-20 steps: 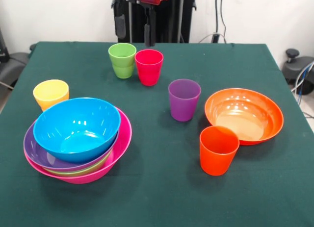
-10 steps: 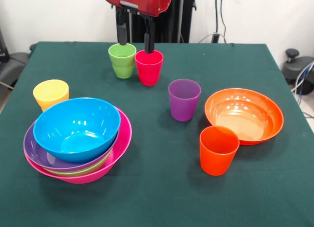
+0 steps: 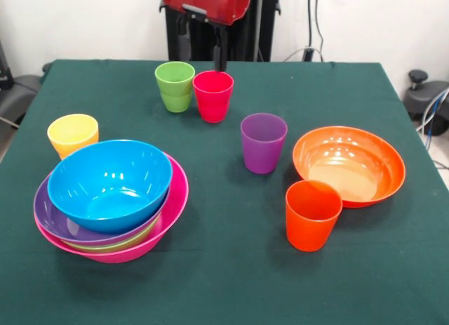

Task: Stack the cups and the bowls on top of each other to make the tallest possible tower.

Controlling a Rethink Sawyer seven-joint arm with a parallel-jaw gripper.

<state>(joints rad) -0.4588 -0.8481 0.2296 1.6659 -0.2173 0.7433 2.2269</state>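
So the gripper hangs above the far side of the table, fingers spread apart and holding nothing. The red cup sits right under its one finger, with the green cup touching it on the side. Nearer the middle is the purple cup, then the orange bowl with the orange cup up against it. Blue bowl is nested on top of the purple, green and pink ones, yellow cup just behind.
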